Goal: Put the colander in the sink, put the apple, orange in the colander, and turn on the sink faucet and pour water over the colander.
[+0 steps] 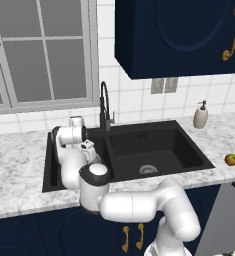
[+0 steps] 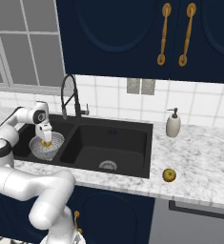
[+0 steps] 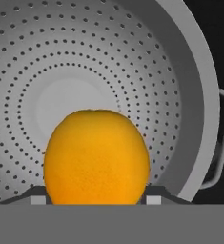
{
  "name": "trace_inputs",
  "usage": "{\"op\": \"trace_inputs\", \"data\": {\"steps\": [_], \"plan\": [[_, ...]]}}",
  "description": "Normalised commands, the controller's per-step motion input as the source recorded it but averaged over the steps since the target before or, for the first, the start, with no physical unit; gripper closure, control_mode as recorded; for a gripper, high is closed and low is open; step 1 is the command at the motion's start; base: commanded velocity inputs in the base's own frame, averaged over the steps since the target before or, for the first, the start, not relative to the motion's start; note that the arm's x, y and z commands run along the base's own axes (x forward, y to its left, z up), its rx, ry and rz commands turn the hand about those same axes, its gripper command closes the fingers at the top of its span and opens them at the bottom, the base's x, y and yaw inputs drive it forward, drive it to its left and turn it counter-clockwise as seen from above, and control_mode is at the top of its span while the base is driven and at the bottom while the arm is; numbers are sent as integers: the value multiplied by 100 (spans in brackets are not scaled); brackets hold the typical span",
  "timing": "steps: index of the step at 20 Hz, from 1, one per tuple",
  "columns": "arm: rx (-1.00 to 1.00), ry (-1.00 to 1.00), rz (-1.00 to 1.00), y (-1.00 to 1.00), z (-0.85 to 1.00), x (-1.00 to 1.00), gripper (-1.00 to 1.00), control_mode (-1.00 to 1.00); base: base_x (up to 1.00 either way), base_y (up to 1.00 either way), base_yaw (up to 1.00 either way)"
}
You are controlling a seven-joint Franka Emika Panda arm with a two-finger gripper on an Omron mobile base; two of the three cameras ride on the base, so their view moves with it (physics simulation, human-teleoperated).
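The silver-grey colander [image 2: 56, 140] sits in the left basin of the black sink [image 2: 114, 138]. My gripper [image 2: 46, 141] reaches down into it, shut on the orange [image 2: 46, 143]. In the hand view the orange [image 3: 96, 157] sits between my two fingertips [image 3: 154, 196], just above the perforated colander [image 3: 108, 66] floor; whether it touches the floor I cannot tell. The apple [image 2: 169, 175] lies on the marble counter right of the sink, also the apple [image 1: 231, 159]. The black gooseneck faucet [image 2: 70, 97] stands behind the divider, with no water running.
A beige soap pump bottle [image 2: 173, 124] stands at the back right of the sink. The right basin [image 1: 154, 145] holds just its steel drain [image 1: 148, 169]. Dark wall cabinets [image 2: 142, 33] hang above; a window [image 1: 36, 50] is at the left.
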Motion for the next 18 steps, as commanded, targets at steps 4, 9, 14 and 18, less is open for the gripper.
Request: {"op": "trace_inputs", "data": {"steps": [4,9,14,18], "plan": [[0,0,3,0,0,3,-100,-100,0,0,0],[0,0,3,0,2,2,-100,-100,0,0,0],[7,1,2,2,37,-3,-100,-100,0,0,0],[9,2,6,3,84,-31,-100,-100,0,0,0]]}}
